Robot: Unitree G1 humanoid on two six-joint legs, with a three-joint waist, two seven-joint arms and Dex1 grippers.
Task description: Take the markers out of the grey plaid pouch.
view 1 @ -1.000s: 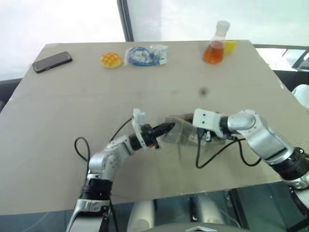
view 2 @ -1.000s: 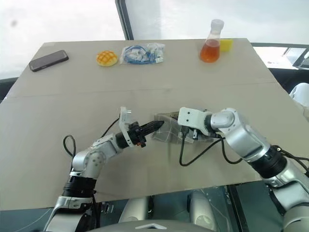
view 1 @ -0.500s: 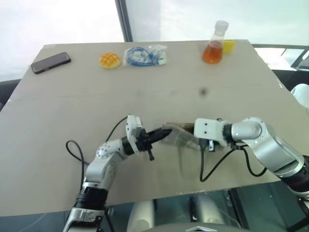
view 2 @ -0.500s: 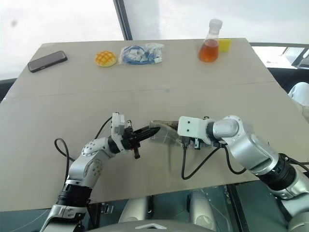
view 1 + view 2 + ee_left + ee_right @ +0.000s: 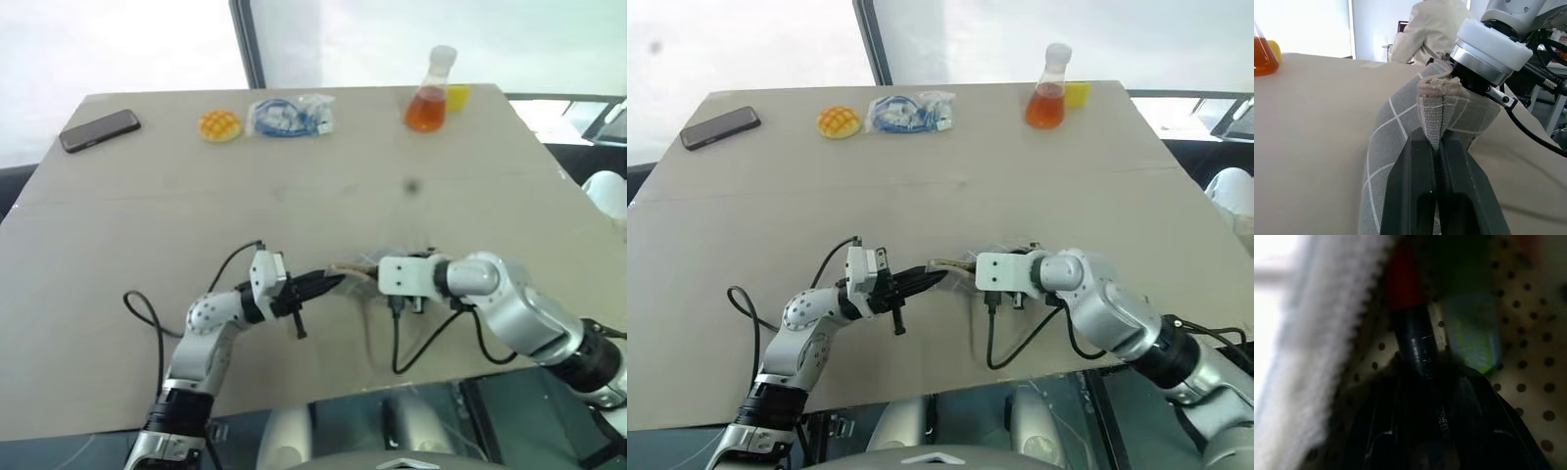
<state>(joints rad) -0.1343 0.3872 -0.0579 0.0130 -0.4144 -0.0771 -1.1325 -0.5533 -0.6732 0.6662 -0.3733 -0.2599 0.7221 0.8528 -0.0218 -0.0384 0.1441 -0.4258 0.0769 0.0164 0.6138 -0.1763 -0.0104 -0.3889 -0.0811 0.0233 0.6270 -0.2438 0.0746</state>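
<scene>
Markers sit inside the grey plaid pouch (image 5: 355, 277), which from my head camera lies near the table's (image 5: 147, 215) front edge between both grippers. My left wrist camera shows the left gripper (image 5: 1436, 147) clamped on the pouch's end. My right wrist camera shows the right gripper (image 5: 1422, 382) inside, closed around the red-tipped marker (image 5: 1410, 333) beside the green one (image 5: 1474, 338); I should pull straight out while holding the fabric taut.

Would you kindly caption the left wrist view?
Left gripper pinches the grey plaid pouch by an end while the right gripper works at its far end.

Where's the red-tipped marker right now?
Inside the grey plaid pouch, near the table's front edge. In the right wrist view the red-tipped marker lies between the right gripper's fingers, beside the green-tipped marker.
</scene>
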